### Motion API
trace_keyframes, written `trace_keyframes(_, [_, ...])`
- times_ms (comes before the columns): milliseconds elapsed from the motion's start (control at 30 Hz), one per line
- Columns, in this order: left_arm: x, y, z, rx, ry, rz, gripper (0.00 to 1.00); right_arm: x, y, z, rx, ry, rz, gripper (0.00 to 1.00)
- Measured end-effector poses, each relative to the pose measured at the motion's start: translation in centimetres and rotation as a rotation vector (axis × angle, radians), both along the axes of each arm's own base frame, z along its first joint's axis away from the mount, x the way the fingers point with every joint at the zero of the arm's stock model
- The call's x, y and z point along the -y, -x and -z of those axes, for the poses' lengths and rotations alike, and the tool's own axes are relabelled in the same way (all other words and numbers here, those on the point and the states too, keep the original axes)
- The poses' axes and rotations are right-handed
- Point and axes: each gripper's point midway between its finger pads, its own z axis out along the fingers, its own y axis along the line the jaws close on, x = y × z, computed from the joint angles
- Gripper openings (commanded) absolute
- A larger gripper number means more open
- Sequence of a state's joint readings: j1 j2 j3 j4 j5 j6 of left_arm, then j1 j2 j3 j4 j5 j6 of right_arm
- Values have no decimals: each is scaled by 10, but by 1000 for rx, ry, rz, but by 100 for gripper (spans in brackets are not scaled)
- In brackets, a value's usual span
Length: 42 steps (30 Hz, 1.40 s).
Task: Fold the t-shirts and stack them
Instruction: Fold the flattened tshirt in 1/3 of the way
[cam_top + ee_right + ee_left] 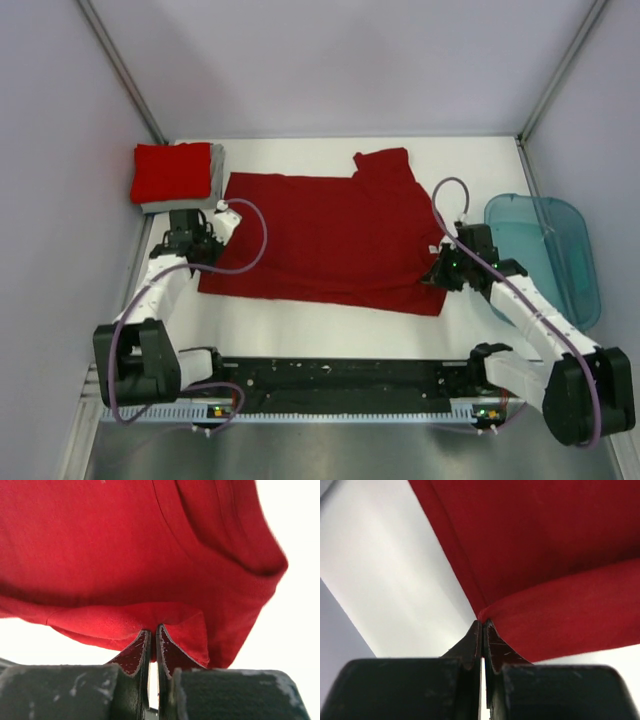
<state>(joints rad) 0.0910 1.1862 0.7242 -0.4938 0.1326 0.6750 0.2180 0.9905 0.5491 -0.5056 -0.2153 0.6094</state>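
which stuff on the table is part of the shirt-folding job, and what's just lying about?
Job:
- dark red shirt, spread out mid-table
- bright red shirt, folded, far left corner
- grey shirt, folded, under the bright red one

Lying about:
- teal tub, right edge of the table

Grey t-shirt [217, 176], upper left of top view: mostly hidden under brighter red t-shirt [170, 172], only right and lower edges visible. Dark red t-shirt [545, 555]: cut off by frame edges in both wrist views. Cloth pinched inside left gripper [483, 624] and right gripper [153, 629]: hidden between fingers.
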Motion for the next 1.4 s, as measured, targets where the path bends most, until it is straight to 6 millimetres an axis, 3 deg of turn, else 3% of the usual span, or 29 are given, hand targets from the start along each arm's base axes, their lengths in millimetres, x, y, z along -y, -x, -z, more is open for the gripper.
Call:
trace_keyframes(100, [-5, -20, 1, 20, -6, -37, 0, 3, -27, -10, 48, 58, -21, 0])
trace_keyframes(267, [-8, -31, 7, 24, 1, -77, 0, 7, -53, -14, 89, 128, -55, 0])
trace_keyframes(567, [-15, -73, -4, 103, 6, -134, 0, 12, -66, 3, 42, 210, -120, 0])
trace_keyframes(900, [-14, -87, 10, 75, -1, -141, 0, 12, -83, 6, 43, 251, -163, 0])
trace_keyframes(933, [-14, -88, 11, 72, -5, -142, 10, 13, -84, 7, 40, 254, -166, 0])
trace_keyframes(1000, [-16, -90, 13, 64, -15, -148, 25, 13, -84, 11, 28, 261, -171, 7])
trace_keyframes(1100, [-20, -91, 18, 52, -29, -164, 36, 15, -90, 14, 17, 282, -173, 29])
trace_keyframes(1167, [-25, -97, 17, 52, -48, -194, 44, 20, -99, 15, 10, 317, -166, 38])
trace_keyframes(1300, [-39, -123, -5, 94, -90, -252, 48, 30, -125, 1, 9, 398, -131, 50])
trace_keyframes(1400, [-38, -136, -34, 162, -81, -239, 48, 37, -132, -21, 50, 434, -91, 67])
